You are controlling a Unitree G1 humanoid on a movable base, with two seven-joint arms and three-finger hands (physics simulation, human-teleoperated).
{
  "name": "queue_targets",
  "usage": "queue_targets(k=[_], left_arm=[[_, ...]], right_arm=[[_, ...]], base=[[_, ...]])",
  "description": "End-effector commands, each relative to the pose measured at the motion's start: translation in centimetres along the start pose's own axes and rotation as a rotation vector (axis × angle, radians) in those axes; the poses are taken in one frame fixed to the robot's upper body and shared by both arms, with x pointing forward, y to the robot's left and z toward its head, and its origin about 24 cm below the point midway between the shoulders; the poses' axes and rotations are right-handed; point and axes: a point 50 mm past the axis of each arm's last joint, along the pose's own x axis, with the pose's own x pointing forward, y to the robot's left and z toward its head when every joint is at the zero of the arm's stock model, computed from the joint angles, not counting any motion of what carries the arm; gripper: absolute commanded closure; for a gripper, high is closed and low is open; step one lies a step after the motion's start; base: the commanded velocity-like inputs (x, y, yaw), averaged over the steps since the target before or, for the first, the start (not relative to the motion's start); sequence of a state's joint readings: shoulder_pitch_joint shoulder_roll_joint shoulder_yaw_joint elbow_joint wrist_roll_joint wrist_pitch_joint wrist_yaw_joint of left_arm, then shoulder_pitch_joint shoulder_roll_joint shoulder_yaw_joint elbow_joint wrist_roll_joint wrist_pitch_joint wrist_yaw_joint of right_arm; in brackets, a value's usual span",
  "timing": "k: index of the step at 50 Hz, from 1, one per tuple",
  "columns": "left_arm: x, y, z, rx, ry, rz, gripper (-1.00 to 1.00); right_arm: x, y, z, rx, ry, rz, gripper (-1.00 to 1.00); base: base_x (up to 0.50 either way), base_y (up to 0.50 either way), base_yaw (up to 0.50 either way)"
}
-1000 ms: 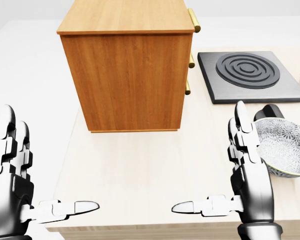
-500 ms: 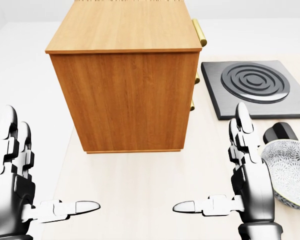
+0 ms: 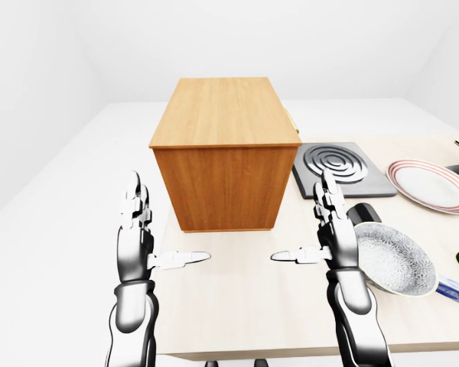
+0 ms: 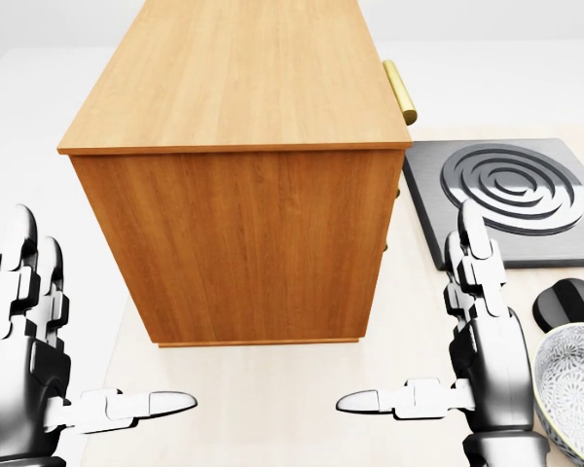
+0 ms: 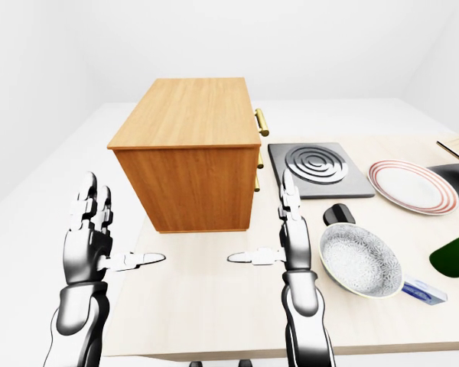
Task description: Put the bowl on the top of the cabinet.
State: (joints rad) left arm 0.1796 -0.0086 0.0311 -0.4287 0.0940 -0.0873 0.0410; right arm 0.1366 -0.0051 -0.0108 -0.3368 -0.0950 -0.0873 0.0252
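**Closer to the cabinet, bowl untouched**

Rolled nearer over the last second: whole head view shifted, cabinet (image 4: 236, 165) swollen to fill most of it, hob (image 4: 511, 195) slid down and right, bowl (image 5: 361, 260) pushed to the head view's bottom right corner. Camera motion, not the things'.

Held up empty, both: left hand (image 3: 135, 233) and right hand (image 3: 330, 229), fingers straight and spread, thumbs pointing inward toward each other. Nothing grasped, nothing touched.

Lay on the table (image 3: 245, 306) just right of the right hand, apart from it. Stood past the fingertips, between the two hands and more toward the left one, top bare. Further right of the right hand, beyond the bowl, a striped plate (image 3: 432, 183).

Judged: approach only so far. Grasp not begun. Needed next, probably, a reach rightward with the right hand for the rim, then a lift up and leftward onto the wooden top.
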Motion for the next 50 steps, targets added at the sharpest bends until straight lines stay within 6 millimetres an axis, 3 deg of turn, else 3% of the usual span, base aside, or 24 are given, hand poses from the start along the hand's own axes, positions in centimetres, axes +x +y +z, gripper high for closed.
queue_targets(k=[1, 29, 36, 50], left_arm=[[0.0, 0.0, 0.0, 0.0, -0.001, -0.003, -1.0], [-0.1, -0.2, -0.3, -0.011, 0.013, -0.011, -1.0], [0.3, -0.1, -0.5, -0.003, 0.015, -0.003, -1.0], [0.3, -0.2, -0.7, 0.002, 0.024, -0.006, -1.0]], right_arm=[[0.0, 0.0, -0.1, 0.004, 0.004, -0.003, -1.0], [0.3, -0.7, 0.2, -0.022, -0.014, -0.043, -1.0], [0.8, -1.8, 2.3, -0.167, -0.104, -0.041, -1.0], [0.3, -4.6, 3.6, -0.383, -0.107, 0.012, -1.0]], base=[[0.0, 0.0, 0.0], [0.0, 0.0, 0.0], [0.0, 0.0, 0.0], [0.0, 0.0, 0.0]])
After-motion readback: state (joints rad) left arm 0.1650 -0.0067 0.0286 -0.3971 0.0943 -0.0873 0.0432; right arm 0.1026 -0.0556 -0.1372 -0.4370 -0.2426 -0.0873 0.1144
